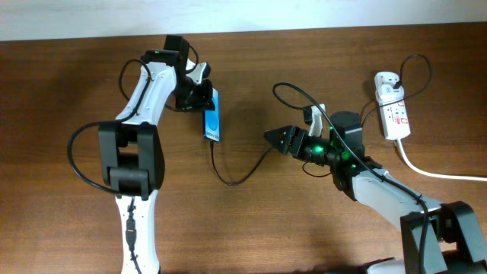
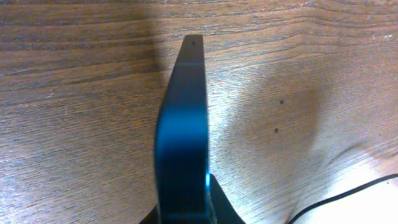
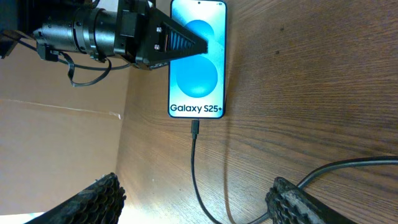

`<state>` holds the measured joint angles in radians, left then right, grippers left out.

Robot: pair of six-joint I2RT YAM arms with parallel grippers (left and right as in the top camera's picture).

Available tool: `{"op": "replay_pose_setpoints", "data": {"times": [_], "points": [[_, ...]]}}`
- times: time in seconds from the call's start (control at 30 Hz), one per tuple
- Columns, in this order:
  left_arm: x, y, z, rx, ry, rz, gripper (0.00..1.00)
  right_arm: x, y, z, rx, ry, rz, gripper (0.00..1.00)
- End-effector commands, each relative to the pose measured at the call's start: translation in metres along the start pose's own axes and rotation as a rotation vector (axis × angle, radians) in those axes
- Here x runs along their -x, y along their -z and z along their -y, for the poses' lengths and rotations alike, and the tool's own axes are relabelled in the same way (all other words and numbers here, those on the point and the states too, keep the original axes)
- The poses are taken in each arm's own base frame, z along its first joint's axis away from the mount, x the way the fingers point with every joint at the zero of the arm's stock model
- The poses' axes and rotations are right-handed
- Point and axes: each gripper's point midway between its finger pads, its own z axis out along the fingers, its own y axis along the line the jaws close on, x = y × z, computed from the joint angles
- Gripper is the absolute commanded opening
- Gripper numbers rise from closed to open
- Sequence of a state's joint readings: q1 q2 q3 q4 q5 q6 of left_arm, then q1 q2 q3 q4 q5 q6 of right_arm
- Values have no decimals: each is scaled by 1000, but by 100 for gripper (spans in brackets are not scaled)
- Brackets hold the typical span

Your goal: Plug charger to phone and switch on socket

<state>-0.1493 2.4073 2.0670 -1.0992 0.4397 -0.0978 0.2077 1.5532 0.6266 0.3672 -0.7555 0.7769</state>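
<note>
Overhead, the left gripper point(image 1: 204, 100) is clamping the phone point(image 1: 212, 116), tilted up on edge, while the socket point(image 1: 393, 114) is lying well apart at the far right. The left wrist view is showing the phone edge-on over the wooden table point(image 2: 74, 93). In the right wrist view, the right gripper's fingers point(image 3: 99, 199) are standing wide apart, and the charger point(image 3: 194, 174) tip is meeting the phone's lower edge; whether it is seated, I cannot tell.

White arm links point(image 1: 148, 91), black joints point(image 1: 131, 152); looped black cables point(image 1: 71, 152); green lights point(image 1: 313, 148) on the right wrist.
</note>
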Motion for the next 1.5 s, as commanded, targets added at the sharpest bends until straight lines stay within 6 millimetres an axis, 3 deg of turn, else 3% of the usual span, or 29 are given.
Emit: {"op": "replay_pose_setpoints", "data": {"times": [0.0,0.17,0.33,0.77,1.03,1.07,1.1,1.13,1.17,1.23,1.3,1.37,1.4,1.43,1.47], "points": [[0,-13,-17,70,-12,-14,13,4,-1,-6,4,30,12,79],[0,-12,-22,95,-13,-12,20,4,-1,-6,4,30,12,79],[-3,-11,-34,169,-6,-24,19,4,-1,-6,4,30,12,80],[-3,-9,-40,204,-6,-24,47,4,-1,-6,4,30,12,84],[0,-8,-40,203,-9,-13,48,3,-1,-6,8,32,9,84],[5,4,-38,203,-8,6,48,2,-1,-7,14,51,3,84],[16,29,-32,200,-12,53,49,1,-1,-8,18,62,-2,84],[27,57,-21,197,-27,111,50,1,-1,-8,18,63,-2,84],[38,98,-1,190,-56,195,52,1,-1,-8,19,66,-1,84],[42,152,25,181,-95,302,56,3,2,-14,29,104,5,84],[31,208,51,172,-130,403,63,12,10,-29,43,187,52,88],[18,245,67,166,-153,468,70,21,22,-48,52,287,97,98],[9,263,75,164,-164,498,77,28,27,-48,1,302,106,98],[4,271,79,162,-168,511,95,34,34,-52,-51,316,81,98],[0,273,79,163,-167,505,100,40,41,-55,-111,334,61,98]]}}
